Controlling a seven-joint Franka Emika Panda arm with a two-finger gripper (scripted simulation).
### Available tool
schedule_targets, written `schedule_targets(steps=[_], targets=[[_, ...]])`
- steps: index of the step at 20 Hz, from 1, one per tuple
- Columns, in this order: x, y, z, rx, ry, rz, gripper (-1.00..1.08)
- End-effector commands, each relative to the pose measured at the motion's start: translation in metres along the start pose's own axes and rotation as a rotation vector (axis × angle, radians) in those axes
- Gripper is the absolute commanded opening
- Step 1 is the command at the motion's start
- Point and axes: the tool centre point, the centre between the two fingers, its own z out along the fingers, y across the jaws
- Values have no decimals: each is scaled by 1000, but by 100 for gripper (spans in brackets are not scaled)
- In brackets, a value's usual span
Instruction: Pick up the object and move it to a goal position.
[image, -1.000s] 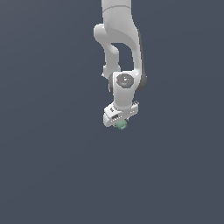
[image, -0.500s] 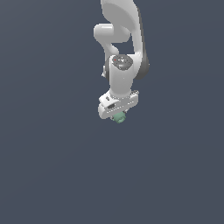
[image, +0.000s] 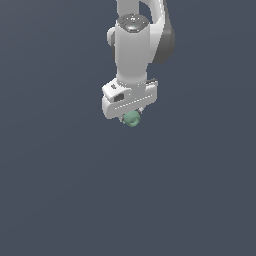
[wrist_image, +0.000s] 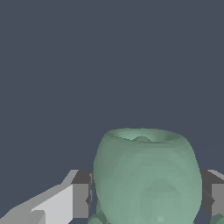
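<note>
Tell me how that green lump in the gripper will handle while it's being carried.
The green lump looks rounded and bulging, so it may pivot or slip between the gripper's flat finger pads. It shows no sagging where it is pinched, so it is probably stiff. Being narrower than the gripper body, it is likely light, and would probably roll if dropped.

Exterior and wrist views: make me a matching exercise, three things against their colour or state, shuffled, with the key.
Things:
1. object
2. fingers
3. arm

Descriptions:
A. white, reaching down from the exterior view's top
B. sea-green, held off the ground
C. dark-padded, one on each side of the lump

Pairs: 1-B, 2-C, 3-A
</note>
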Motion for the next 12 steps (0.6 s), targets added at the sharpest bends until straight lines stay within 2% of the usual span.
schedule_targets(steps=[1, 12], targets=[[-2, 5, -27, 1, -1, 0, -100], [-5, 31, -141, 1, -1, 0, -100]])
